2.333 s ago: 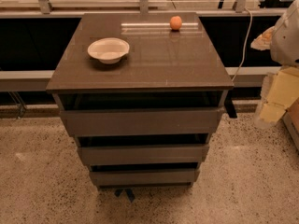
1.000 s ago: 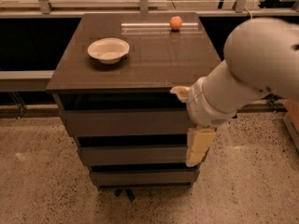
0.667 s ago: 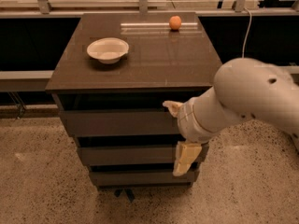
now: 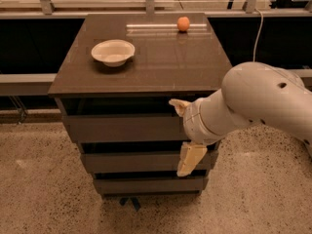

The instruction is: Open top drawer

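Observation:
The top drawer point(image 4: 122, 128) is the uppermost dark grey-brown front under the cabinet's tabletop point(image 4: 161, 67), with a dark gap above it. Its front sits about flush with the two lower drawer fronts point(image 4: 131, 161). My gripper point(image 4: 184, 132) is in front of the right part of the top drawer, with the white arm point(image 4: 258, 101) coming in from the right. It is open and empty. One cream finger point(image 4: 177, 106) is at the drawer's top edge and the other point(image 4: 190, 158) hangs over the second drawer front. The drawer's right end is hidden behind the arm.
A white bowl point(image 4: 113, 51) stands on the left of the tabletop and a small orange ball point(image 4: 183, 23) at its back right. A low ledge and rail point(image 4: 29, 79) run behind the cabinet. Speckled floor point(image 4: 44, 189) lies in front.
The arm came in from the far right, swept left across the cabinet front and dropped lower. The gripper is now in front of the top drawer. The drawer fronts have not moved.

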You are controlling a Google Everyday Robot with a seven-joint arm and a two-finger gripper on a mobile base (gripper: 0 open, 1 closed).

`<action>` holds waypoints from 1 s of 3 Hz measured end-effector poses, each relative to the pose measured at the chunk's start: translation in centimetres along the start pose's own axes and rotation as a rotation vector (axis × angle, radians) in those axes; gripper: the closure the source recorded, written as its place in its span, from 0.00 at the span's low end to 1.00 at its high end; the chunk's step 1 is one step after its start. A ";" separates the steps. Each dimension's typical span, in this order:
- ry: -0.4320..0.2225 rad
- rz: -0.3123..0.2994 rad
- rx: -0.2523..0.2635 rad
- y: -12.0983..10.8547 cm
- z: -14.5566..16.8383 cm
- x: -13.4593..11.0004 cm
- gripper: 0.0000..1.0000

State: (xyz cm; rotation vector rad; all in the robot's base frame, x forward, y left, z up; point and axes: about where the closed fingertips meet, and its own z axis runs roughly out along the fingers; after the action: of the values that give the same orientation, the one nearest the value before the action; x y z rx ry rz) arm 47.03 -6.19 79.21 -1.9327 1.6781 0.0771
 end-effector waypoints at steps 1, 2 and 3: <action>0.035 -0.050 0.018 -0.3 1.6 0.3 0.00; 0.093 -0.144 0.055 -0.5 4.3 1.0 0.00; 0.153 -0.212 0.110 -1.1 7.1 2.6 0.00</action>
State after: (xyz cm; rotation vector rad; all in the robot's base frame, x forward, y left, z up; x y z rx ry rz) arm 50.86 -5.30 72.69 -2.0631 1.5258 -0.2446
